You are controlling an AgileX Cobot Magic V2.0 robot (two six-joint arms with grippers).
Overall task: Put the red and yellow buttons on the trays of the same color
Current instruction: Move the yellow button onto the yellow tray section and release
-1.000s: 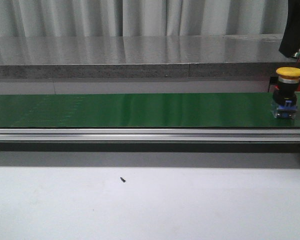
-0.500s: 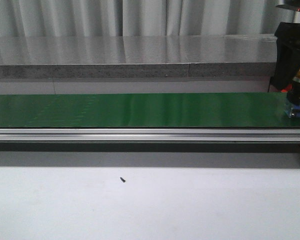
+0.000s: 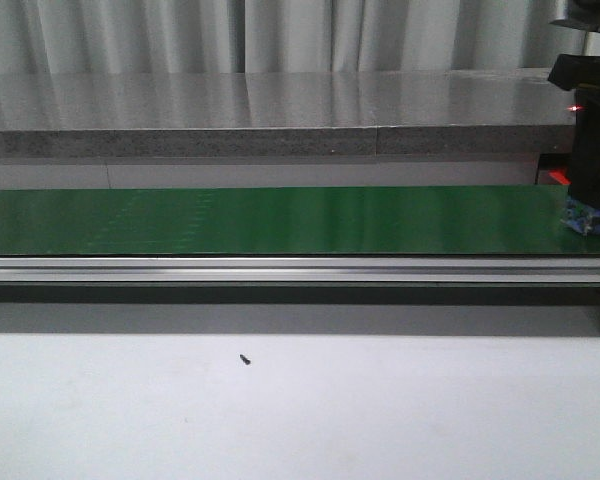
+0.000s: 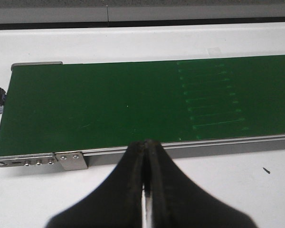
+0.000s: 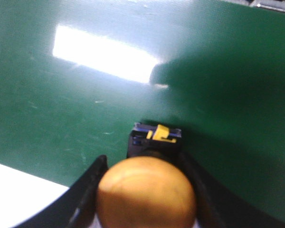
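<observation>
Right wrist view: right pincer has dropped around the yellow dome-capped push button at the green conveyor belt's far-right end, probably clamped; left pincer together, idle.

- Yellow button: domed yellow-orange cap on a black body with a blue base and small yellow clip, standing upright at the lower centre of the right wrist view, on green belt.
- In the front view only its blue base shows, at the far right edge.
</observation>
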